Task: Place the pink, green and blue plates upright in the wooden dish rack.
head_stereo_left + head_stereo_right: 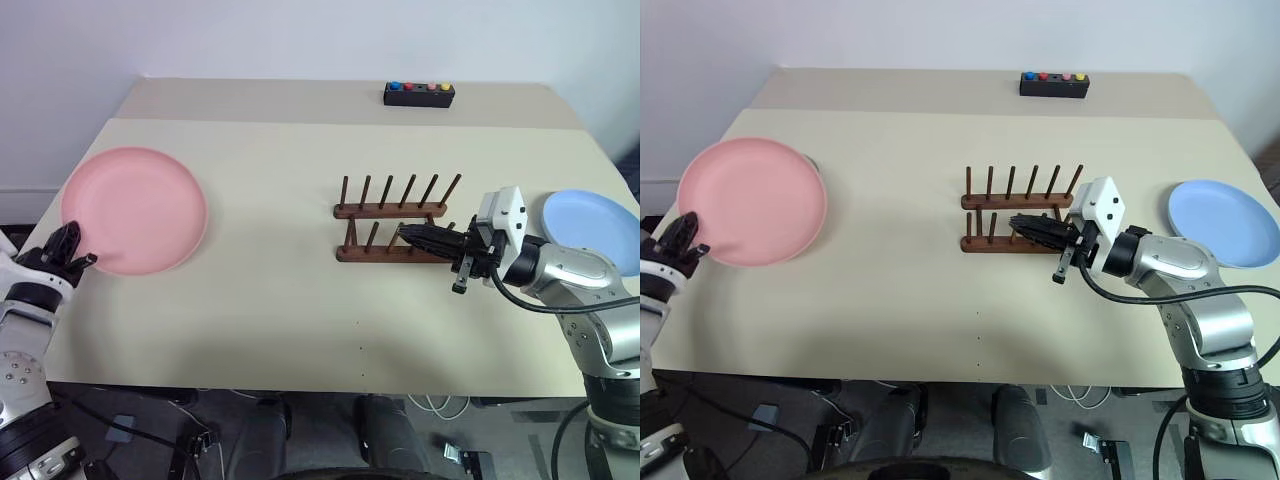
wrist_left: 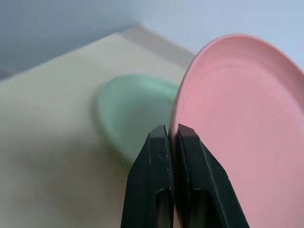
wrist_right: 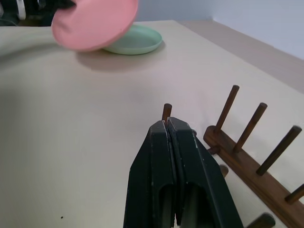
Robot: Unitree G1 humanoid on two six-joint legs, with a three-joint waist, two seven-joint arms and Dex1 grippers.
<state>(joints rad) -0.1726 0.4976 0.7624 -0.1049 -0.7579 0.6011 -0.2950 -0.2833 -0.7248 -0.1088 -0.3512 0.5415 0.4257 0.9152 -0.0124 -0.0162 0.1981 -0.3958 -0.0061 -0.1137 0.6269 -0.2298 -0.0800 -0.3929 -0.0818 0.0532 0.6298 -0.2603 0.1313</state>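
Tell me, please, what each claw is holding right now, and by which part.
The left claw grips the pink plate by its rim, lifted off the table. The right claw is shut on nothing, beside the wooden dish rack.

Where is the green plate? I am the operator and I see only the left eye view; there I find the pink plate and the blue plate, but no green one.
Observer: The green plate lies flat on the table, behind and under the lifted pink plate, which hides it from your view.
Operator: Does the left tool really hold the pink plate?
Observer: Yes. In the left wrist view the left tool is shut on the pink plate's rim, one finger on each face.
Operator: Does the right tool hold something?
Observer: No. In the right wrist view the right tool is shut with nothing between its fingers, next to a peg of the wooden dish rack.
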